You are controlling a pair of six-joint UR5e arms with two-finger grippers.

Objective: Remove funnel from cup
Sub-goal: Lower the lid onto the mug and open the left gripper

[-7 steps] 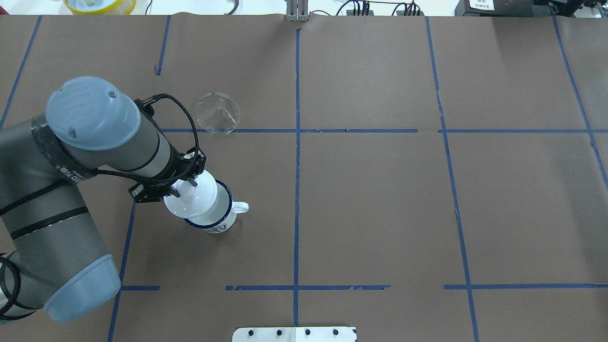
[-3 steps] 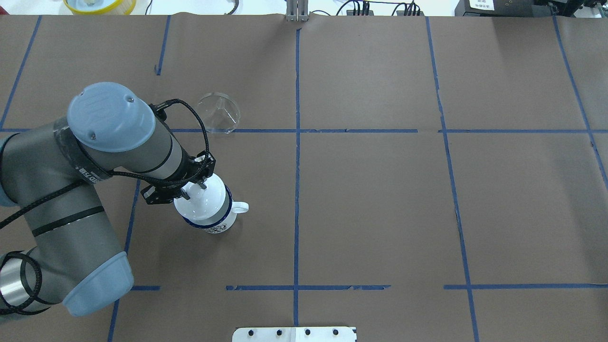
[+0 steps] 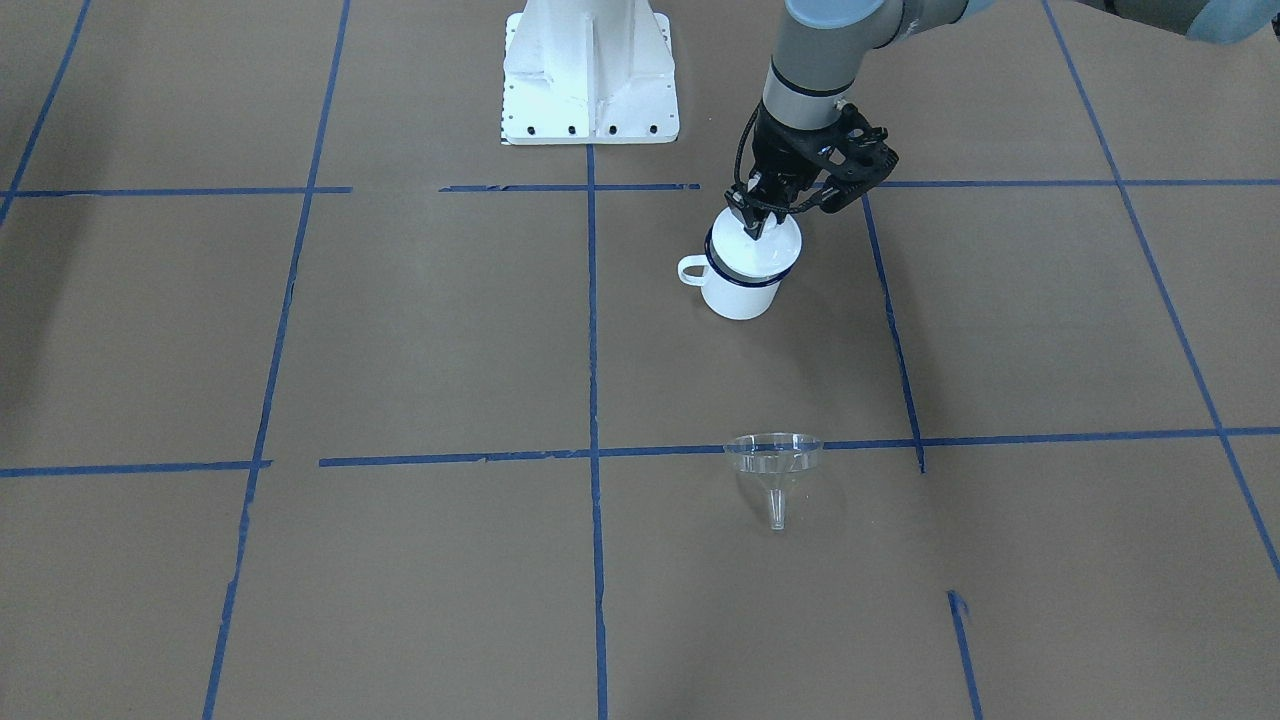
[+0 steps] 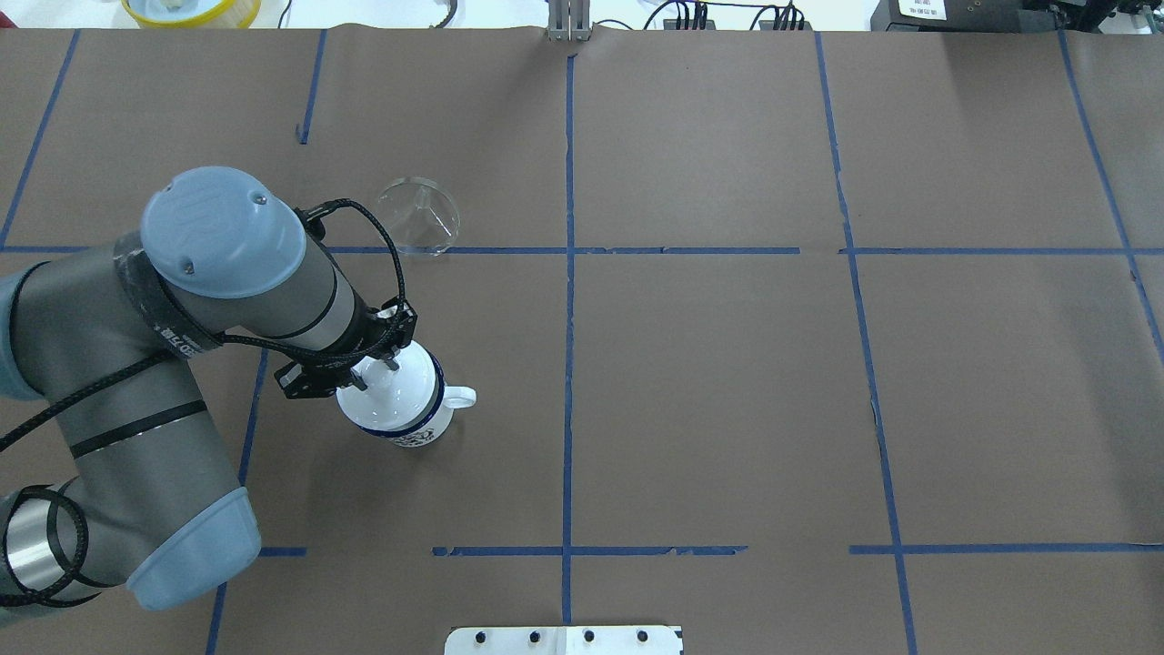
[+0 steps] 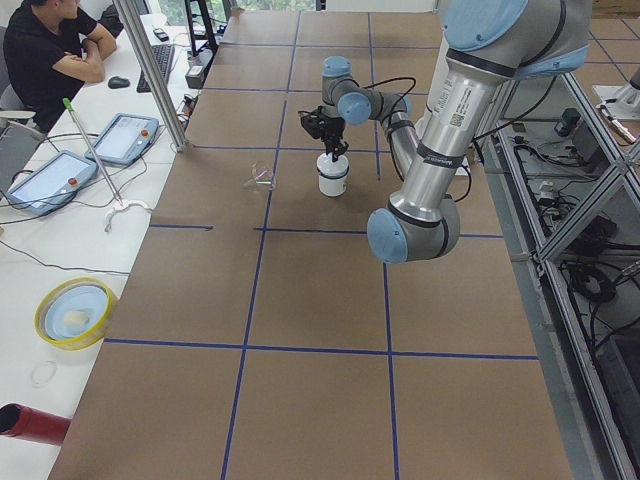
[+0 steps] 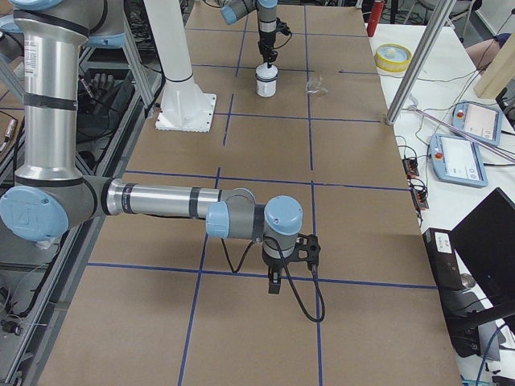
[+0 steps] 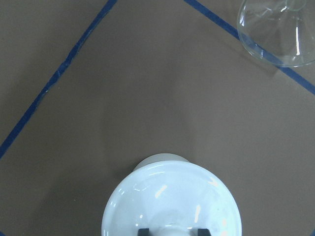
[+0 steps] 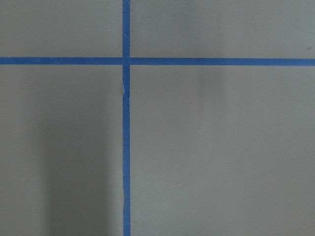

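The clear funnel (image 3: pixel 772 460) lies on the table, apart from the cup; it also shows in the overhead view (image 4: pixel 418 216) and the left wrist view (image 7: pixel 280 29). The white cup with a blue rim (image 3: pixel 740 290) (image 4: pixel 423 423) stands upright. A white domed lid (image 3: pixel 772 252) (image 7: pixel 172 201) sits over its mouth. My left gripper (image 3: pixel 755 225) (image 4: pixel 377 371) is shut on the lid's knob from above. My right gripper (image 6: pixel 273 285) hangs over bare table far from the cup; it is open.
The white robot base plate (image 3: pixel 590 70) is behind the cup. A yellow bowl (image 5: pixel 72 312) and a red cylinder (image 5: pixel 30 422) lie at the table's far edge. Operators' desk with tablets (image 5: pixel 60 175) runs along that side.
My left gripper has carried the white lid to the right, from off to the cup's side to centred over its mouth. The funnel has not moved.
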